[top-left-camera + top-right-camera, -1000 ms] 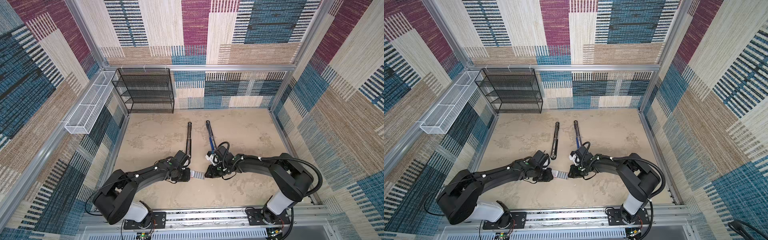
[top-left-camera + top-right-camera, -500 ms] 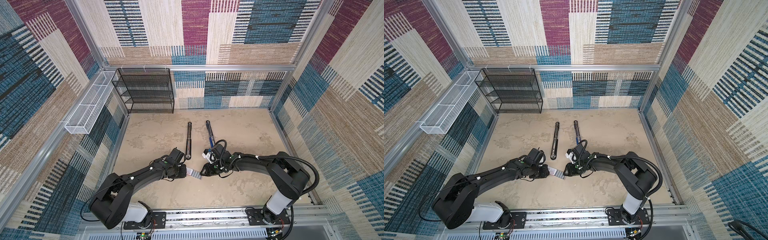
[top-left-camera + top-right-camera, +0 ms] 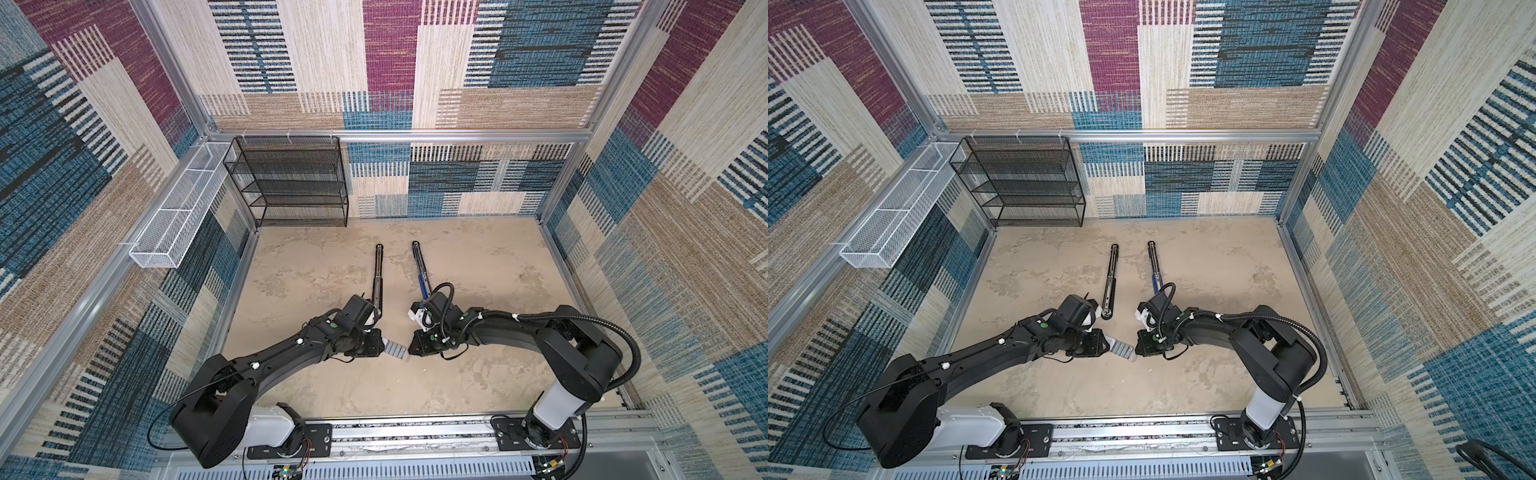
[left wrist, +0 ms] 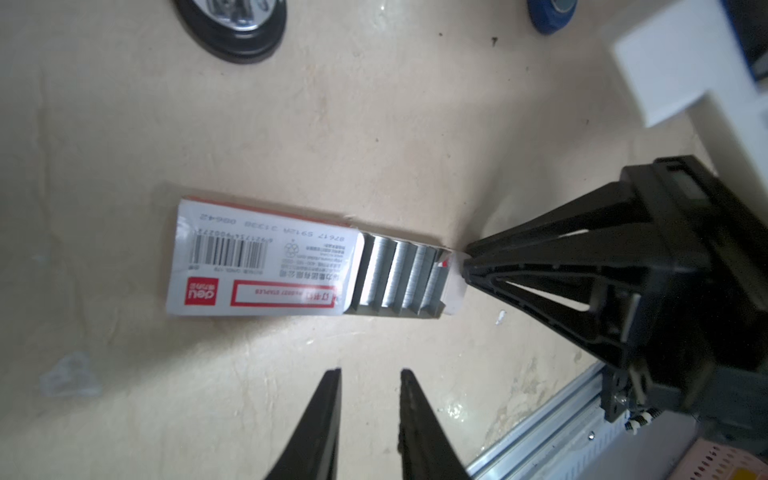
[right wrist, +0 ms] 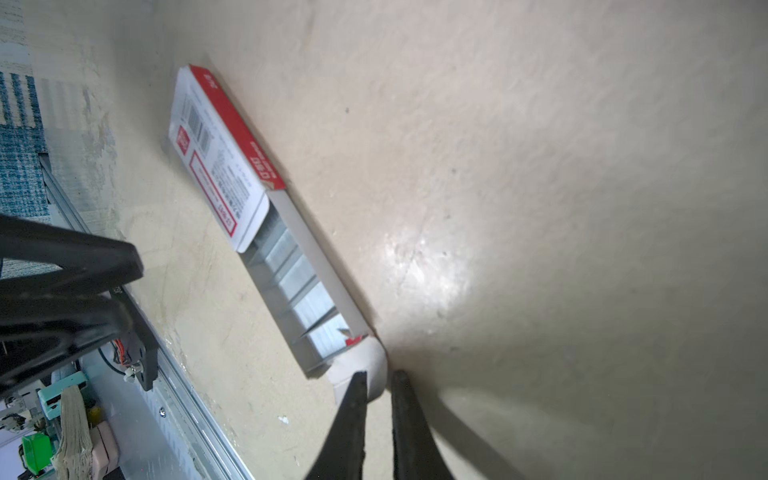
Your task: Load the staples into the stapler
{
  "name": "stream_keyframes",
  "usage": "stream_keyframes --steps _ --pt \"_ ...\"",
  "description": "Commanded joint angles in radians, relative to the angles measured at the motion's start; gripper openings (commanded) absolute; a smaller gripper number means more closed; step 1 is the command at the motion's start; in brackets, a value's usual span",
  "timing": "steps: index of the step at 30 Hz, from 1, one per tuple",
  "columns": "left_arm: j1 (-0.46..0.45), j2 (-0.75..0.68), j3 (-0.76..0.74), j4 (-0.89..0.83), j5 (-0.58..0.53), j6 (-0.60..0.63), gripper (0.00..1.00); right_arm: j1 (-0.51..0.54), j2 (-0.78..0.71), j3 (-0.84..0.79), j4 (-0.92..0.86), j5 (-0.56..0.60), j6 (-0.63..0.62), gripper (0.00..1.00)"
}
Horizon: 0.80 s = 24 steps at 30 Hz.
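Over the last second the box of staples [image 4: 399, 278] was seen to have been carried slightly toward the left of the table [image 3: 478, 291] and brought back to the near middle. There it lay flat between the two arms in both top views. The right gripper [image 5: 378, 376] appeared to have been loosened and closed again in that time. Its jaws were now drawn almost together, and the white end flap [image 4: 455, 291] of the tray [image 5: 323, 266] seemed to be pinched between their tips. The left gripper [image 4: 370, 372] was held just beside the card sleeve [image 4: 257, 257], its jaws a little spread and nothing caught between them; contact with the sleeve could not be made out. The tray was found partly drawn out of the sleeve, so the staples were exposed, yet no strip had been lifted. The loading itself was therefore judged not begun, and the fresh hold on the flap was taken as preparation for pulling the tray further. One sleeve and one tray were counted, with at least four stepped strips showing and the rest hidden. Two staplers were counted, a black stapler [image 3: 378, 274] and a blue-trimmed stapler [image 3: 420, 268], laid side by side beyond the grippers, neither of them held. One black wire shelf [image 3: 291, 183] and one white wire basket [image 3: 174, 216] were noted at the far left.
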Motion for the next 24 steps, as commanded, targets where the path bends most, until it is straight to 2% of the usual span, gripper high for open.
stream_keyframes --steps 1,3,6,8,12,18,24 --pt "-0.019 0.032 0.032 -0.011 0.051 0.013 0.29 0.001 0.001 -0.007 0.017 0.010 0.007 0.16" --pt "-0.035 0.058 0.057 -0.011 0.060 0.022 0.29 0.000 0.003 -0.007 0.024 0.012 0.012 0.17" --pt "-0.057 0.092 0.097 -0.014 0.073 0.036 0.29 0.001 -0.016 -0.007 0.027 0.026 0.015 0.26" --pt "-0.067 0.115 0.117 -0.014 0.087 0.042 0.29 0.000 -0.040 -0.011 0.028 0.040 0.016 0.29" --pt "-0.087 0.170 0.157 -0.026 0.104 0.057 0.29 -0.009 -0.093 -0.024 0.028 0.060 0.025 0.29" --pt "-0.113 0.241 0.204 -0.054 0.095 0.079 0.22 -0.023 -0.139 -0.070 0.034 0.077 0.039 0.26" --pt "-0.128 0.290 0.242 -0.081 0.065 0.089 0.20 -0.037 -0.171 -0.105 0.038 0.087 0.050 0.26"
